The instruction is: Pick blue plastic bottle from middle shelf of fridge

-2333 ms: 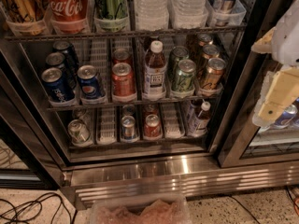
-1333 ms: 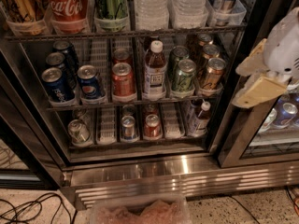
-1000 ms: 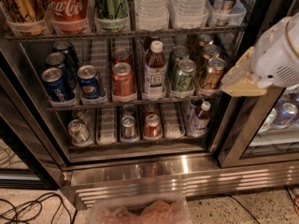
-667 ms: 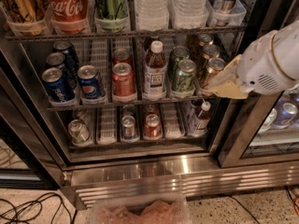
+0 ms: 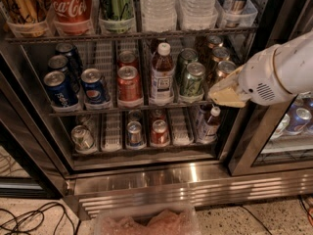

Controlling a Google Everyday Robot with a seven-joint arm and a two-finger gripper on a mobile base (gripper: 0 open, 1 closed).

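We see the blue plastic bottle upright in a centre lane of the middle shelf, between a red can and green cans. Our end effector hangs at the shelf's right end, partly hiding a can there. It is pressed together. The top of the fridge is cut off.

Pepsi cans left, red cans centre, green cans right (bronze cans beside gripper); cables on floor.
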